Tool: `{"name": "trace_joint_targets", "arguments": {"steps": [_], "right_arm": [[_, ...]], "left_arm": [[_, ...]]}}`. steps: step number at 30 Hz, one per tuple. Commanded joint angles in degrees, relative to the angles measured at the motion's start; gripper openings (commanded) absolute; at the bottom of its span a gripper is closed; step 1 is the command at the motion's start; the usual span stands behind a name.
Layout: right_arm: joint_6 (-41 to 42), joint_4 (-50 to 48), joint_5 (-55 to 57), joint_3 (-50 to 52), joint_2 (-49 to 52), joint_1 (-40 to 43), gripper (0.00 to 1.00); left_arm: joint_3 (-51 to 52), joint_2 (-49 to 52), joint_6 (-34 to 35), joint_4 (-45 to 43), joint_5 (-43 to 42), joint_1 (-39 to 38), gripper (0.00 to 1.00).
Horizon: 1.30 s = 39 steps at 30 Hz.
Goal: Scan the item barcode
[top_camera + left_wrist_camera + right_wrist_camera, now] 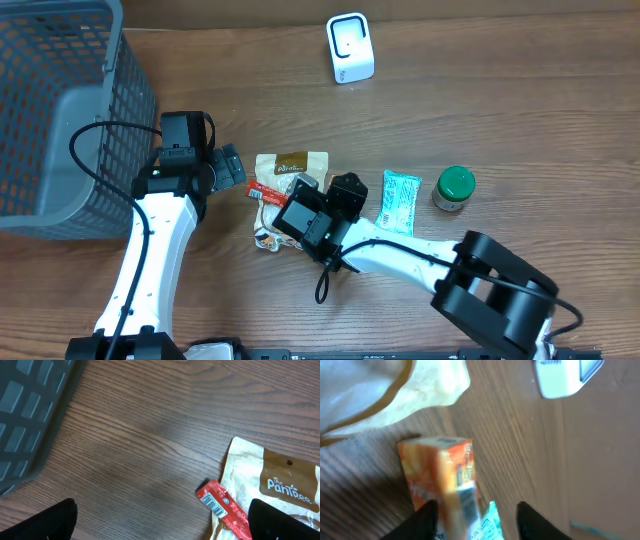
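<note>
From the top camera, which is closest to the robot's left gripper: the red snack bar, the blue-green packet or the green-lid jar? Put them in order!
Starting from the left gripper in the overhead view:
1. The red snack bar, right beside the gripper, by the pouch.
2. The blue-green packet, much farther to the right.
3. The green-lid jar, farthest, just right of the packet.

The left pincer gapes wide, while the right pincer stands partly parted, its arm stretched leftward.
</note>
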<state>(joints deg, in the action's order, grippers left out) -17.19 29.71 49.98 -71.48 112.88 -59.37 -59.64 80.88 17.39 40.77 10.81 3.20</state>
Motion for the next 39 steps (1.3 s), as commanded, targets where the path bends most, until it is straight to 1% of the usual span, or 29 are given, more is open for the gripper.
{"name": "trace_joint_targets", "arguments": {"steps": [1,3,5,10,14,18,19,21,23,26,33,36,38,39], "right_arm": [[2.93,0.37,-3.93,-0.92,-6.88,-0.17,0.66],[6.23,1.03,-7.32,-0.92,-9.49,0.11,0.78],[10.21,1.66,-10.01,-0.92,-11.91,0.72,0.86],[22.14,4.28,-13.70,-0.92,-15.58,4.00,0.88],[29.62,8.02,-23.32,-0.92,-16.02,9.05,0.88],[41.27,12.74,-37.03,-0.92,-15.96,16.74,0.88],[42.64,13.46,-39.30,-0.92,-15.87,18.23,0.87],[44.50,15.10,-44.00,-0.90,-15.67,21.73,0.83],[44.68,16.48,-47.80,-0.90,-15.67,24.50,0.78],[44.65,18.60,-50.90,-0.90,-15.67,27.89,0.75],[44.17,20.15,-50.18,-0.90,-15.69,30.80,0.76],[43.74,19.74,-47.56,-1.07,-15.82,30.93,0.76],[43.74,20.79,-45.86,-2.10,-16.06,31.12,0.77],[43.76,21.68,-45.55,-2.91,-16.15,31.30,0.79]], "left_arm": [[-0.59,0.09,-0.24,-0.09,0.74,0.00,1.00],[-0.59,0.09,-0.24,-0.09,0.74,0.00,1.00],[-0.59,0.09,-0.24,-0.09,0.74,0.00,1.00],[-0.59,0.09,-0.24,-0.09,0.74,0.00,1.00],[-0.59,0.09,-0.24,-0.09,0.74,0.00,1.00],[-0.59,0.09,-0.24,-0.09,0.74,0.00,1.00],[-0.59,0.09,-0.24,-0.11,0.74,0.00,1.00],[-0.59,0.09,-0.24,-0.09,0.74,0.00,1.00],[-0.59,0.09,-0.24,-0.09,0.74,0.00,1.00],[-0.59,0.09,-0.24,-0.09,0.74,0.00,1.00],[-0.59,0.09,-0.24,-0.09,0.74,0.00,1.00],[-0.59,0.09,-0.24,-0.09,0.76,0.00,1.00],[-0.59,0.09,-0.24,-0.09,0.74,0.00,1.00],[-0.59,0.09,-0.24,-0.09,0.74,0.00,1.00]]}}
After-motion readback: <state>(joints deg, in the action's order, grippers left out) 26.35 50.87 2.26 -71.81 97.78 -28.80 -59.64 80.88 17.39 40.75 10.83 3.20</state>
